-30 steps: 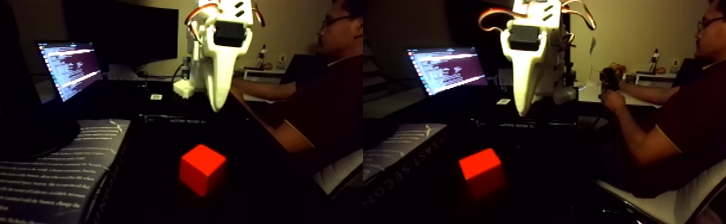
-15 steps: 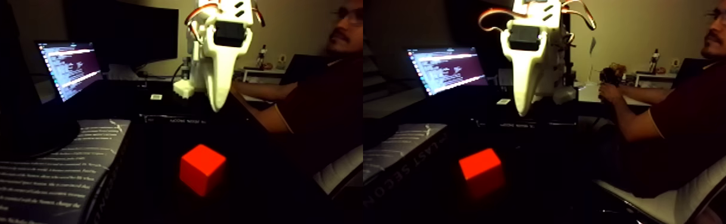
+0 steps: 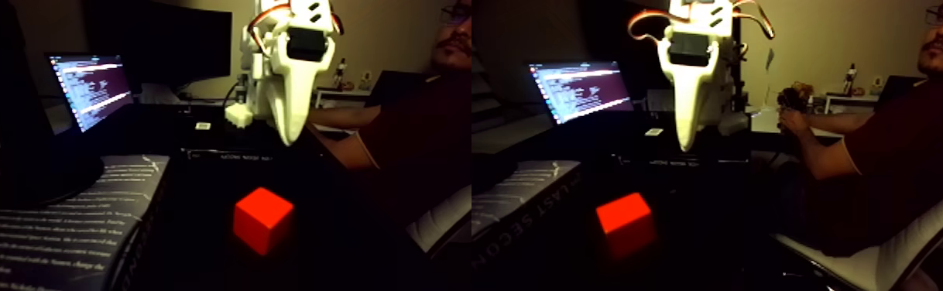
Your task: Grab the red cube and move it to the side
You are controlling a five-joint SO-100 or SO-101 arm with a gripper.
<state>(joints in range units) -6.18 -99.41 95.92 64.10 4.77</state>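
Fixed view is two near-equal halves side by side, room v. dark. Red cube [image 3: 262, 220] sits on the dark surface [image 3: 323, 255], low centre of the left half; also seen in the right half w/ a dim red reflection under it. White end effector [image 3: 289, 138] hangs pointing down, well above and behind the cube, apart from it; its fingers merge into one pale taper, so can't tell if open or closed. Top of the arm is cut off by the frame edge. Lit laptop screen [image 3: 90, 89] at left, text unreadable. Printed sheet [image 3: 44, 232] front left. Seated person [image 3: 903, 162] at right, partly cropped; the hand holds sth small, too dim to make out.
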